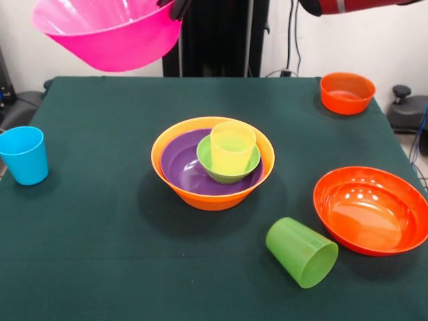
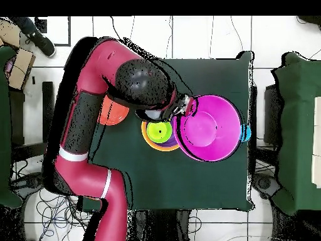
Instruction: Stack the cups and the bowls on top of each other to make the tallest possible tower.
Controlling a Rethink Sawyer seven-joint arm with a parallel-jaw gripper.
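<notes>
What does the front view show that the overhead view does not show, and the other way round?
Only the front view shows the lime green cup lying on its side and the small orange bowl. Only the overhead view shows the whole red and black arm and its claw at the rim of the large pink bowl. Both show that raised pink bowl, the nested tower, the wide red-orange bowl and the blue cup.

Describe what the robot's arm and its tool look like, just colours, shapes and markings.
The arm is built of thick rounded segments in glossy red, with large black joint housings. A pale grey band rings the red link near the base, and another shows on the red segment at the front view's top edge. The tool is small and black; only its dark tip shows from the front.
</notes>
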